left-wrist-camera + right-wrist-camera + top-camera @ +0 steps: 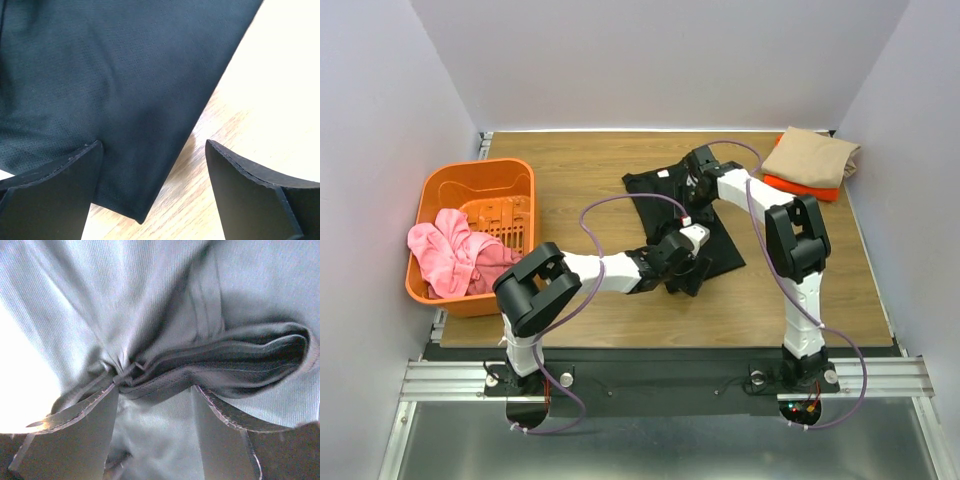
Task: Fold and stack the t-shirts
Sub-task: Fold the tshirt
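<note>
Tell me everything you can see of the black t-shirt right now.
The black t-shirt is thin matte knit, lying partly folded on the wooden table, white neck tag at its far edge. The left gripper, jaws open, straddles a near corner; the right gripper meets a bunched hem fold, grip unclear.

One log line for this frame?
left gripper: open over black t-shirt corner | right gripper: jaws apart at its far fold, grip unclear | stack: tan t-shirt on orange t-shirt
</note>
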You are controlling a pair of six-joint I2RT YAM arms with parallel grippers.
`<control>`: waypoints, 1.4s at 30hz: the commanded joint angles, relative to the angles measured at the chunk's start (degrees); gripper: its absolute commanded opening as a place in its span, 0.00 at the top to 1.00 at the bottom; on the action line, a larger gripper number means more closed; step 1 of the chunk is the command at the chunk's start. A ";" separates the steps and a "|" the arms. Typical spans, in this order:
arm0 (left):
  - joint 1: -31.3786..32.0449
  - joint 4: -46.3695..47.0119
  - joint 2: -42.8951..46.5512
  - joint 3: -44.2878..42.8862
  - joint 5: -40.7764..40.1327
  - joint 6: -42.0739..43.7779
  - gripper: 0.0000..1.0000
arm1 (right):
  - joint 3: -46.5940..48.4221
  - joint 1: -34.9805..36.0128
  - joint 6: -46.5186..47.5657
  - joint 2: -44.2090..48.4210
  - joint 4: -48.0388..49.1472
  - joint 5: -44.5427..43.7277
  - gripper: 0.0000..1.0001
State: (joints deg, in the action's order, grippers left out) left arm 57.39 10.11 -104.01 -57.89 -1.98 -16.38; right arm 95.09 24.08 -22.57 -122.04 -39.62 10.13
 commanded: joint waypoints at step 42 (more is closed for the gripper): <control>-13.70 -11.70 10.33 -12.07 8.45 -6.47 0.03 | -22.04 -8.17 -1.07 18.77 7.18 6.13 0.34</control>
State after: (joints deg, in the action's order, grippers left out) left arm 43.64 -1.54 -91.85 -67.72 -2.85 -20.25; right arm 77.34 15.33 -24.60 -104.57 -36.49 14.81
